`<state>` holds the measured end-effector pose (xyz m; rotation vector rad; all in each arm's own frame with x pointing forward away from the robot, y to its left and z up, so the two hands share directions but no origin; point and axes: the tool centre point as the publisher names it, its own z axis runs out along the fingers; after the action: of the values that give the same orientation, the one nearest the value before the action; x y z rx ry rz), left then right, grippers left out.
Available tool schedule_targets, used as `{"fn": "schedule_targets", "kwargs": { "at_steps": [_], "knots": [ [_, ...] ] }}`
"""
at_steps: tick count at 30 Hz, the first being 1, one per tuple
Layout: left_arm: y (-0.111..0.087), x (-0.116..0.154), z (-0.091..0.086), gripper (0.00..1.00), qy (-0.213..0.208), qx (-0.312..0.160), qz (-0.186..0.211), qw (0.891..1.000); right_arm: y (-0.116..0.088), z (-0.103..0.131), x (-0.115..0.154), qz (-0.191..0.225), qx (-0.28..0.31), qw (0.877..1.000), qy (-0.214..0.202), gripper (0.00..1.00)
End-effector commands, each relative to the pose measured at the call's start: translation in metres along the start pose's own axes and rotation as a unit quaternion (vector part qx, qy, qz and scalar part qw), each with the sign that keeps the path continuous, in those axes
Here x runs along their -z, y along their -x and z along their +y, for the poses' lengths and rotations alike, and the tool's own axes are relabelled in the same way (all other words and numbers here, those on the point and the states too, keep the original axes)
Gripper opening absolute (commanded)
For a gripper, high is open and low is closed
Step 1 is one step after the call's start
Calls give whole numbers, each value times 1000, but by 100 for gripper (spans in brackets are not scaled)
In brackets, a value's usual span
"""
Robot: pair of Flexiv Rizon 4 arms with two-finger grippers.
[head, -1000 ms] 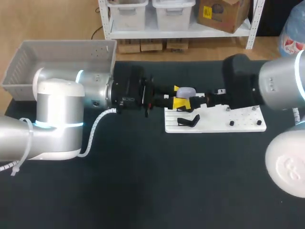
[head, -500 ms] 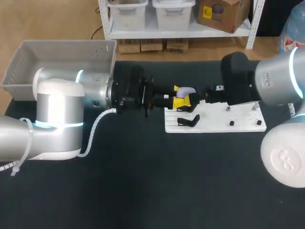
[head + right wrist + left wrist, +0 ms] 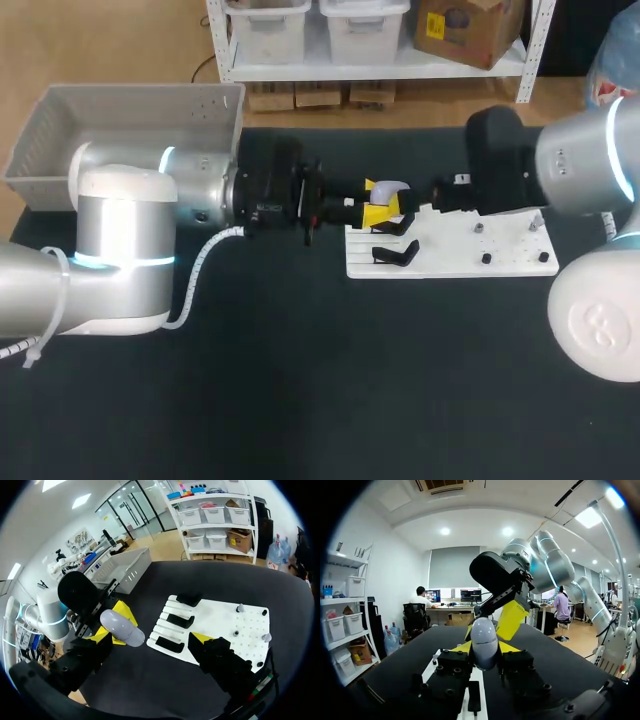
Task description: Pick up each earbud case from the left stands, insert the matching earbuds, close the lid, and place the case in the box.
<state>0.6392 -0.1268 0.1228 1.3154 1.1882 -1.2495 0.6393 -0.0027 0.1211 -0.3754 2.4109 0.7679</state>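
Your left gripper [image 3: 375, 205] clenches the earbud case [image 3: 390, 188] above the white board's [image 3: 500, 262] left end; your right gripper [image 3: 152, 639], fingers spread, has edged toward its far side, so opening the lid looks next

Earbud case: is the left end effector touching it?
Touching. The left wrist view shows the earbud case clamped between the two yellow tips of the left end effector, one against each side.

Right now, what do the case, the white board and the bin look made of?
Case: smooth plastic by the look, pale lilac-grey, with a soft sheen on its rounded shell.
Board: rigid, flat, matte white; plastic or painted sheet, cannot tell which.
Bin: probably moulded plastic, dull grey, thin walls with rows of holes.
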Motion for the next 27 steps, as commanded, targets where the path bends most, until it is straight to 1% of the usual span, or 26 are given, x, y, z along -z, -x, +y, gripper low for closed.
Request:
{"fn": "schedule_targets", "kwargs": {
  "at_steps": [1, 4, 7, 10, 13, 17, 19, 21, 22, 24, 26, 27],
  "knots": [
    [-1, 0, 0, 0, -1, 0, 0, 1000, 3, -2, 6, -4, -1, 1000, -2, 100],
    [-1, 0, 0, 0, -1, 0, 0, 1000, 7, -1, 12, -15, 4, 1000, -7, 100],
    [-1, 0, 0, 0, -1, 0, 0, 1000, 16, 2, 25, -39, 17, 999, -16, 100],
    [-1, 0, 0, 0, -1, 0, 0, 1000, 24, 5, 44, -64, 46, 996, -52, 100],
    [-1, 0, 0, 0, -1, 0, 0, 1000, 29, 4, 61, -61, 87, 989, -104, 100],
    [-1, 0, 0, 0, -1, 0, 0, 1000, 32, -9, 78, -25, 113, 977, -181, 100],
    [-1, 0, 0, 0, -1, 0, 0, 1000, 31, -19, 84, 8, 121, 967, -224, 100],
    [-1, 0, 0, 0, -1, 0, 0, 1000, 27, -32, 87, 47, 118, 959, -252, 100],
    [-1, 0, 0, 0, -1, 0, 0, 1000, 25, -40, 88, 67, 117, 953, -271, 100],
    [-1, 0, 0, 0, -1, 0, 0, 1000, 19, -55, 90, 103, 109, 945, -290, 100],
    [-1, 0, 0, 0, -1, 0, 0, 1000, 14, -69, 92, 136, 104, 935, -311, 100],
    [-1, 0, 0, 0, -1, 0, 0, 1000, 11, -75, 93, 145, 99, 933, -313, 100]
  ]
}}
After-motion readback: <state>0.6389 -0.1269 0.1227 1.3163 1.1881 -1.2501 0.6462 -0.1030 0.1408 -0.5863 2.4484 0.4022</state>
